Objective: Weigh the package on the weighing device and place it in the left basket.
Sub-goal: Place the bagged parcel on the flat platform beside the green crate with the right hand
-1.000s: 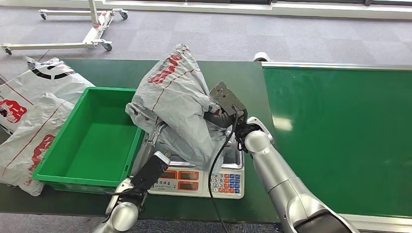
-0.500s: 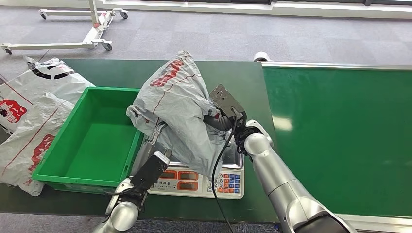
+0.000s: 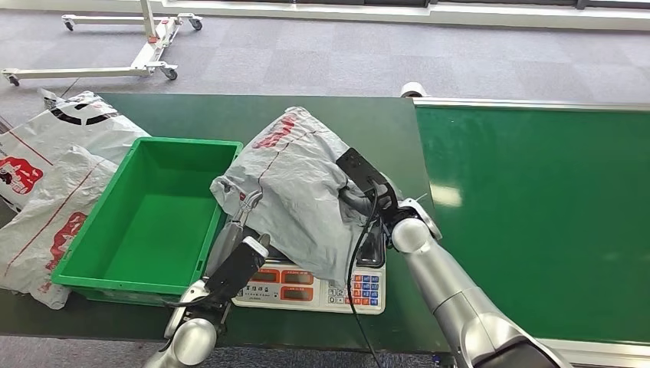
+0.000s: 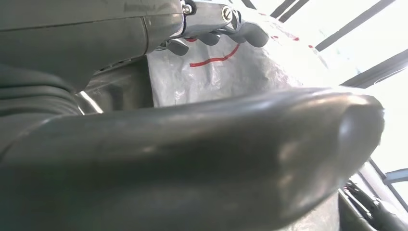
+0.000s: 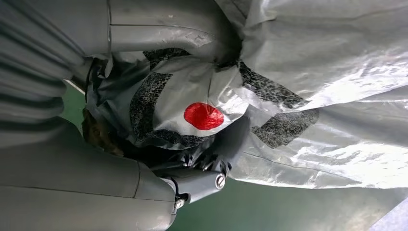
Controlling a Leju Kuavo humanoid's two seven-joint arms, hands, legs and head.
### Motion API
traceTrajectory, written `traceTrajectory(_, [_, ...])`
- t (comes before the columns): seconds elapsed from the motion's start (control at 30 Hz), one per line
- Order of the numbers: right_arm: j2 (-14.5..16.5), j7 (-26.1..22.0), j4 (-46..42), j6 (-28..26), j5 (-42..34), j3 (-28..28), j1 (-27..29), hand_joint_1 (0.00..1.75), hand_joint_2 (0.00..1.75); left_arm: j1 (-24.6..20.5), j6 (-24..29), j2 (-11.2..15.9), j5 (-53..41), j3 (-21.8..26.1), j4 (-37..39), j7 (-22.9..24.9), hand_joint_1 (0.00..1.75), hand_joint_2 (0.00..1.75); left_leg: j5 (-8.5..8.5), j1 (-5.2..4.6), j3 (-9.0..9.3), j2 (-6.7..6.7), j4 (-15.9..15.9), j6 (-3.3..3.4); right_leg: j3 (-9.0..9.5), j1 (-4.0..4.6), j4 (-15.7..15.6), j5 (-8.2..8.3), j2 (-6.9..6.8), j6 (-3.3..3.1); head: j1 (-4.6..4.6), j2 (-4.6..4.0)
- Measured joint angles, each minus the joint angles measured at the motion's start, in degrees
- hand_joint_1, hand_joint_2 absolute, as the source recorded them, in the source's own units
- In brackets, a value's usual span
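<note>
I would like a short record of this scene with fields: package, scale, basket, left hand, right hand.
package: grey plastic mail bag with red print, lying on the scale
scale: white electronic weighing scale with red displays, right of the basket
basket: green plastic crate, nothing inside
left hand: touches the package's left side
right hand: open at the package's right side

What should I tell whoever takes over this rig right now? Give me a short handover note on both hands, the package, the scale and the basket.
Left hand: touches the grey package at its left side.
Right hand: open at the package's right side; bag film between its fingers.
Package: over the scale, sagging onto its pan, with an open hand at each side.
Green basket: left of the scale, nothing in it.
Done: package brought to the scale.
Left: read the weight, then move it into the basket.
</note>
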Motion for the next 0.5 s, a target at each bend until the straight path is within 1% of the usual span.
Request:
traceTrajectory(0.1, [-0.86,1.05,-2.06,-0.04,0.41,0.00,0.69,0.00,0.00,0.18,-0.01,0.02,-0.38,0.00,-0.37,0.05,0.00,0.00,0.00,0.00,0.00,0.00,0.00,0.00,0.00,0.00,0.00,0.00,0.00,0.00,-0.01,0.00])
traceTrajectory(0.27, [-1.82,1.47,-3.97,0.06,1.09,0.00,1.39,0.00,0.00,0.24,-0.02,0.02,-0.51,0.00,-0.71,0.07,0.00,0.00,0.00,0.00,0.00,0.00,0.00,0.00,0.00,0.00,0.00,0.00,0.00,0.00,0.01,0.00])
traceTrajectory(0.4, [-2.41,1.49,-5.44,0.03,3.09,0.00,1.55,0.00,0.00,0.46,-0.02,0.02,-0.97,0.00,-0.91,0.06,0.00,0.00,0.00,0.00,0.00,0.00,0.00,0.00,0.00,0.00,0.00,0.00,0.00,0.00,0.01,0.00])
traceTrajectory(0.5, [-2.96,0.81,-7.37,-1.04,5.57,0.00,1.72,0.00,0.00,1.00,0.04,0.02,-1.48,0.00,-1.39,-0.01,0.00,0.00,0.00,0.00,0.00,0.00,0.00,0.00,0.00,0.00,0.00,0.01,0.01,0.00,0.00,0.00])
